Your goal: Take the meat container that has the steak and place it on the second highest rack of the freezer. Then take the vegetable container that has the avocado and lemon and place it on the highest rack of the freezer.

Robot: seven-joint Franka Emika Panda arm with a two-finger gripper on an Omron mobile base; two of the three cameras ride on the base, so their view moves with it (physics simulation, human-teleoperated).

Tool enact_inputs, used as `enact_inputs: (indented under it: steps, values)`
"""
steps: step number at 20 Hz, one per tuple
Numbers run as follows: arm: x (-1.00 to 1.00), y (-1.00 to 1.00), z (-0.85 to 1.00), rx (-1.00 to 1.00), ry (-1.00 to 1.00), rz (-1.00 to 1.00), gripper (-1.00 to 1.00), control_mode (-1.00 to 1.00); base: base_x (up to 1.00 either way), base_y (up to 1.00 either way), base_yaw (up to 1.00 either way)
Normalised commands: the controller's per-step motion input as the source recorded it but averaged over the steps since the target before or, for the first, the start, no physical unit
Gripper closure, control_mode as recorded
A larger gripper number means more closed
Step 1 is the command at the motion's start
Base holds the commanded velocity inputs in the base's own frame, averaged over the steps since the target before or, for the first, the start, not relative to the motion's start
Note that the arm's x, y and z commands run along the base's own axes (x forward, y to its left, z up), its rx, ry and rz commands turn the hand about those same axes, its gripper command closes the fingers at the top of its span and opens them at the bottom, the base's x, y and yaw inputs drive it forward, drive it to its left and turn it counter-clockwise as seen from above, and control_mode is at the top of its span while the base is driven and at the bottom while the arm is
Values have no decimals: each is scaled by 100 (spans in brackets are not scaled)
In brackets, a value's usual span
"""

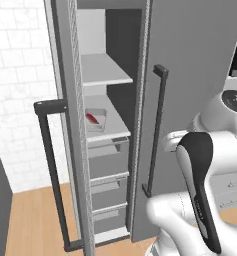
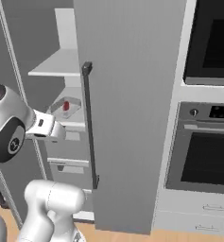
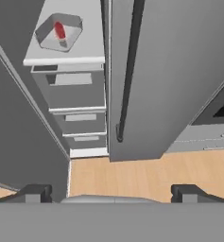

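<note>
Gripper [image 3: 111,193] wide, above bare floor [image 3: 132,177].

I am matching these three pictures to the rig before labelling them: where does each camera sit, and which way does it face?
Left base view: behind the arm to its left, facing the open freezer, with the arm at lower right.
Right base view: behind the arm to its right, facing the freezer's closed door and the wall ovens, with the arm at lower left.
Hand view: on the hand, looking down at the drawers and floor, the open gripper at the bottom.
All three share the steak container on a white shelf.
</note>
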Motion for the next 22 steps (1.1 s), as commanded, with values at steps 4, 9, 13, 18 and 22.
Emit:
enact_inputs:
  steps: [4,9,13,18,22]
  values:
    - [0,0,0,0,0,0,-100,100,-14,-37,-75]
    - [0,0,0,0,0,0,-100,100,0,-17,-90]
    - [0,0,0,0,0,0,-100,100,0,-13,-89]
    - [0,0,0,0,0,0,-100,100,4,-3,-85]
    - [0,0,0,0,0,0,-100,100,22,0,-80]
